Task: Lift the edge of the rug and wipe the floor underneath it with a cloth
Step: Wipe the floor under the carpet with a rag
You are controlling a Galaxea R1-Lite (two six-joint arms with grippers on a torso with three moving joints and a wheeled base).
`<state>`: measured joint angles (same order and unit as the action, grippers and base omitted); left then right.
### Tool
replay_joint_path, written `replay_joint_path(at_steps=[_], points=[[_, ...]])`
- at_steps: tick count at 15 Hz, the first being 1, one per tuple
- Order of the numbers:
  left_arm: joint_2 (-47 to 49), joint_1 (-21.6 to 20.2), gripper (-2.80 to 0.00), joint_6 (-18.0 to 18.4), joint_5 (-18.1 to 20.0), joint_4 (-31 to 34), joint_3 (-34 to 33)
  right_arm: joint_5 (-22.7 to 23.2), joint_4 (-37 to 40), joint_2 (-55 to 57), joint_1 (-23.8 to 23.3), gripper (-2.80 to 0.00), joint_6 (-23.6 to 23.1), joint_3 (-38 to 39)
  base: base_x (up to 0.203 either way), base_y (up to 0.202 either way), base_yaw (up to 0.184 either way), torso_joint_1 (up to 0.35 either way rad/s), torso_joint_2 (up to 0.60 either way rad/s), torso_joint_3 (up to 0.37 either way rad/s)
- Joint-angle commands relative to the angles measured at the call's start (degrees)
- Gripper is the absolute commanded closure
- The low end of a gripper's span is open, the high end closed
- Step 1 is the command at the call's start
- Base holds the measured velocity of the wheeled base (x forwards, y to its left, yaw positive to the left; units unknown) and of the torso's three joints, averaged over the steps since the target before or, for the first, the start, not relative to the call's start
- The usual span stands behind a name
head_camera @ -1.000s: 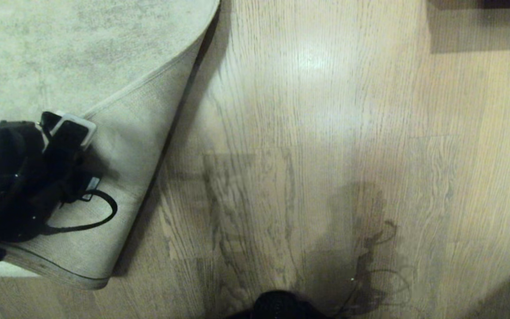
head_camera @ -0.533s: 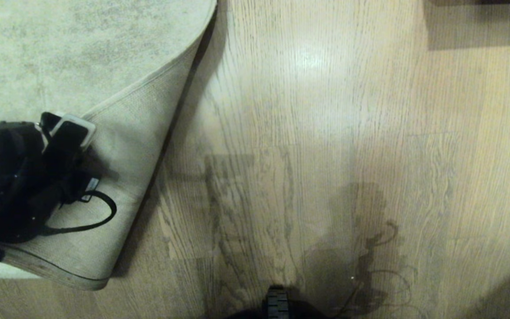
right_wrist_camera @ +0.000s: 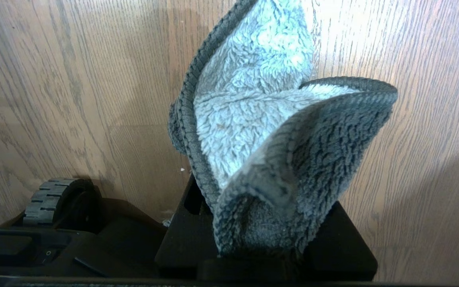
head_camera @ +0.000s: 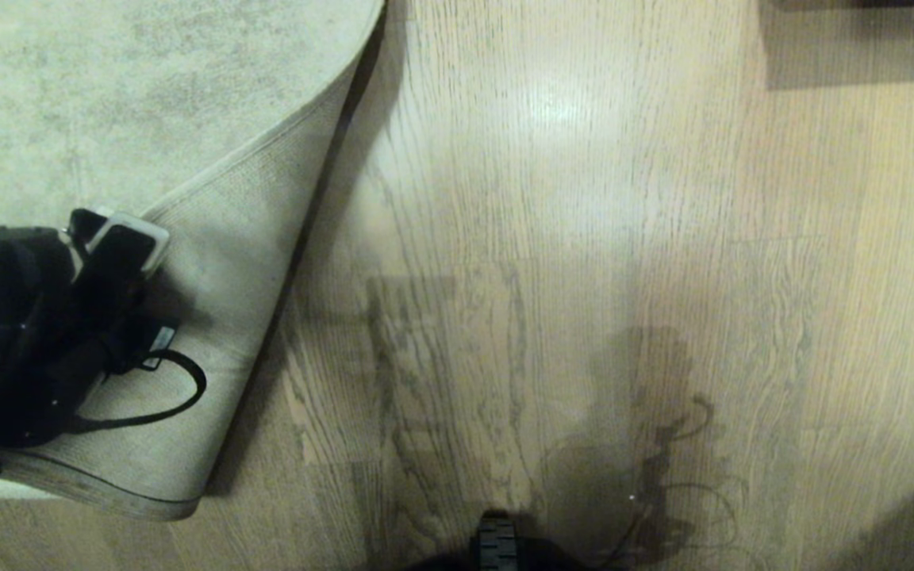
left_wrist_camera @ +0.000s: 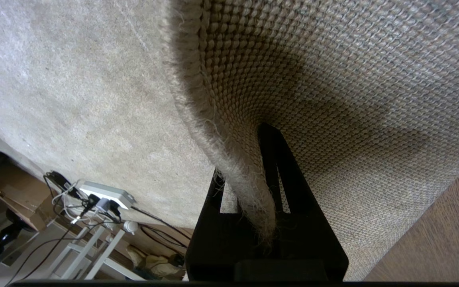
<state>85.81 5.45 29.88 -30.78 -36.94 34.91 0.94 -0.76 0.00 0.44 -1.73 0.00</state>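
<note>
Pinching the rug edge (left_wrist_camera: 249,199), the left gripper (left_wrist_camera: 253,191) holds it folded back at left. Right gripper (right_wrist_camera: 261,247) clamps the cloth (right_wrist_camera: 269,143). Floor (head_camera: 552,238) wiping not yet begun.

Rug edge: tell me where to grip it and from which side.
Grip the rug edge at its fringed border, as the left gripper does now: one finger on the pile, one on the woven backing. Come from the bare floor side, where the folded-back border is exposed.
</note>
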Motion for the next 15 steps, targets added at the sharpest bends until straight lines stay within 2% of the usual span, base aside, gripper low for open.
replay_joint_path(at_steps=[1, 10, 13, 15], points=[[0.0, 0.3, 0.0, 0.2, -0.3, -0.2, 0.0, -0.1, 0.0, 0.1, 0.0, 0.0, 0.0, 0.0, 0.0, 0.0, 0.0, 0.0, 0.0, 0.0], [-1.7, 0.4, 0.0, 0.6, -0.1, -0.2, 0.7, 0.0, 0.0, 0.1, 0.0, 0.0, 0.0, 0.0, 0.0, 0.0, 0.0, 0.0, 0.0, 0.0], [-2.8, -0.6, 0.0, 4.3, 0.1, -0.5, 1.0, 0.0, 0.0, 0.1, 0.0, 0.0, 0.0, 0.0, 0.0, 0.0, 0.0, 0.0, 0.0, 0.0], [-2.8, -0.6, 0.0, 4.3, 0.2, -1.8, 1.0, 0.0, 0.0, 0.1, 0.0, 0.0, 0.0, 0.0, 0.0, 0.0, 0.0, 0.0, 0.0, 0.0]])
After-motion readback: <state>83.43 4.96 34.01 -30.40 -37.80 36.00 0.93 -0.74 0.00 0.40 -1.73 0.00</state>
